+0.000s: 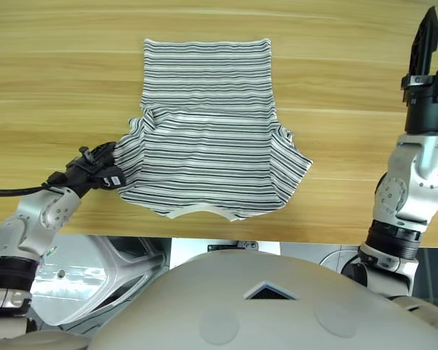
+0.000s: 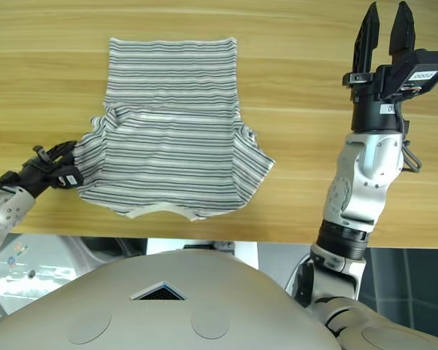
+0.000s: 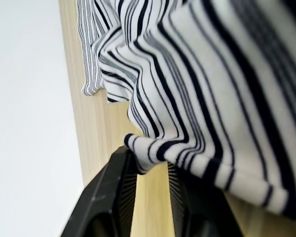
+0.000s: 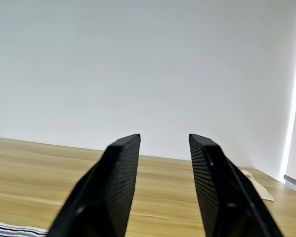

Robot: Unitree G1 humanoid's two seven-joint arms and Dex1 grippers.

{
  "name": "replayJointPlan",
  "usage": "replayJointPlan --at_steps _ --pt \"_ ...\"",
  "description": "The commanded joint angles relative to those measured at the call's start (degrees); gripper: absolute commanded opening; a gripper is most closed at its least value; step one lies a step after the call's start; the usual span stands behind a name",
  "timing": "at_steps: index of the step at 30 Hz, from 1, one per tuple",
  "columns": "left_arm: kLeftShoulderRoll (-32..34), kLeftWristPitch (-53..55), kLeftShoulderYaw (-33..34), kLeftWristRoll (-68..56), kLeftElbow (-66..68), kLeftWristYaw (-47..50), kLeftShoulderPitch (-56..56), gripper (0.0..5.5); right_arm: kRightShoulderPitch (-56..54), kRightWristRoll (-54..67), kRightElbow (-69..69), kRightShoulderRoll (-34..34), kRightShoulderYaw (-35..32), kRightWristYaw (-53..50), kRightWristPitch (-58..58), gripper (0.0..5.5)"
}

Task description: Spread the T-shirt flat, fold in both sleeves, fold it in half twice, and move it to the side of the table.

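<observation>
Nearest, the left pincer (image 1: pixel 111 163) lies low over the pale wooden table (image 1: pixel 51 87). Its two black fingers (image 3: pixel 113 187) are closing on the rolled edge of the left sleeve (image 1: pixel 133 157) of the black-and-white striped cotton T-shirt (image 1: pixel 208 138). The wrist view shows the cuff right at the fingertips, not yet pinched, so the hold may be shallow. The T-shirt spreads away from that pincer toward the robot's right, its white-edged collar (image 1: pixel 204 212) a little nearer the robot than the tips and its straight hem (image 1: pixel 206 42) well beyond them. The step in hand, I judge, is folding this sleeve in. To do it well, the pincer should lift only enough to free the cloth from the table, then carry the cuff across over the striped body. That way the fold runs straight along the side and the whole shirt is not dragged sideways. A shallow pinch may slip, so the travel should be slow, with release only once the cuff lies flat. The bunched crease just beyond the pincer, where sleeve meets body, wants smoothing. Across the T-shirt from the pincer, the right sleeve (image 1: pixel 293 157) fans out on the table, not yet folded. Farthest off, well apart from the cloth, the right pincer (image 2: pixel 387 14) is raised, its fingers apart and empty.
</observation>
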Motion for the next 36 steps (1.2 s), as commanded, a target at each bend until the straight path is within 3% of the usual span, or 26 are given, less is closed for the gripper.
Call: replayJointPlan --at_steps 1,3,13,21,27,36 --pt "-1.7 0.6 -4.4 2.5 0.1 -1.0 3.4 1.05 -0.6 0.4 0.4 -0.5 -0.4 0.1 0.6 1.81" --pt "-1.4 0.9 -4.8 2.8 0.5 -1.4 2.9 1.05 -0.4 0.6 0.2 -0.6 -0.5 0.1 0.6 1.81" --pt "-1.8 1.3 -6.2 1.0 3.1 -1.3 1.1 0.01 -0.5 1.2 0.8 -0.6 -1.0 0.4 0.6 1.81" --pt "-7.0 0.1 -2.6 -6.3 -0.6 4.4 0.4 0.01 -0.5 1.6 1.4 -0.6 -1.1 0.8 0.9 1.81" --pt "-10.0 -7.9 -2.9 -17.0 -6.5 1.8 1.6 0.01 -0.6 1.5 2.5 -0.5 -0.5 1.5 0.7 1.81" --pt "-11.7 -7.8 -5.2 -16.9 -4.2 -3.4 0.5 0.01 -0.6 1.5 2.6 -0.7 0.0 2.0 0.4 1.81"
